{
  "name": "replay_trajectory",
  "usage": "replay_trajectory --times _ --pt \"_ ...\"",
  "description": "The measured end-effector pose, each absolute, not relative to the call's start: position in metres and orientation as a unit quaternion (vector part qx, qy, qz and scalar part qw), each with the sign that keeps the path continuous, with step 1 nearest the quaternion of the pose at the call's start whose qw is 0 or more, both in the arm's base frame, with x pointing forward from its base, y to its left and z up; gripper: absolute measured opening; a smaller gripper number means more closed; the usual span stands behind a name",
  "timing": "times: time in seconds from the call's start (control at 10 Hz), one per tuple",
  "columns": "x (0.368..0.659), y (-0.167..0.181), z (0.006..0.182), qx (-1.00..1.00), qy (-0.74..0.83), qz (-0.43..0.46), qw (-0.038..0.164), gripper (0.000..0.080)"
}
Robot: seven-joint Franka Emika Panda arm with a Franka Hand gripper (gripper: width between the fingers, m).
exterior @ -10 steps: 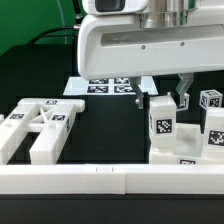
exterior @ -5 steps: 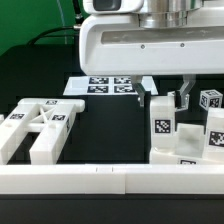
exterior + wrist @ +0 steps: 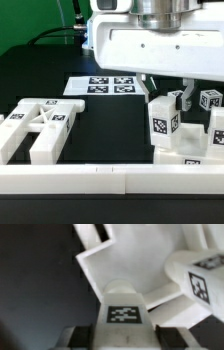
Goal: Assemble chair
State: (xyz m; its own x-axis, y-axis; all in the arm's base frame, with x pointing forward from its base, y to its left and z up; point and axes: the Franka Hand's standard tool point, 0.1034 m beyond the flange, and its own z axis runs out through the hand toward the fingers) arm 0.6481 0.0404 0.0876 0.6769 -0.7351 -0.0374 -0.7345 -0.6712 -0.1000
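My gripper [image 3: 167,100] is shut on an upright white bar part [image 3: 163,124] with a square tag, at the exterior view's right. The part stands upright on the low white seat block [image 3: 186,156]. In the wrist view the tagged part [image 3: 123,308] sits between my dark fingers [image 3: 82,336], with broad white chair surfaces [image 3: 140,258] beyond it. The slotted back frame [image 3: 38,124] lies flat at the exterior view's left. More tagged white pieces [image 3: 210,100] stand at the far right.
The marker board [image 3: 108,86] lies flat at the back middle of the dark table. A long white rail [image 3: 100,180] runs along the front edge. The robot arm's white body [image 3: 150,40] hangs over the back right.
The arm has shifted toward the exterior view's right. The held bar part has moved a little right with it and has turned.
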Motion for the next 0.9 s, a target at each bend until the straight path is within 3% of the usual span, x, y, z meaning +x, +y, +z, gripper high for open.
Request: replay_trajectory --times 0.4,0.5,0.6,0.7,0.8,0.9 --pt "0.6485 0.0485 0.0875 -0.850 0.524 0.006 0.058 0.0291" --pt "0.6485 0.0485 0.0874 -0.857 0.512 0.005 0.058 0.0348" --pt "0.6485 0.0495 0.0874 -0.863 0.502 0.004 0.058 0.0482" --pt "0.6486 0.0515 0.0875 -0.867 0.495 0.003 0.058 0.0482" --pt "0.6485 0.0526 0.0875 -0.876 0.478 0.002 0.058 0.0612" --pt "0.6484 0.0526 0.0875 -0.912 0.406 -0.002 0.057 0.0638"
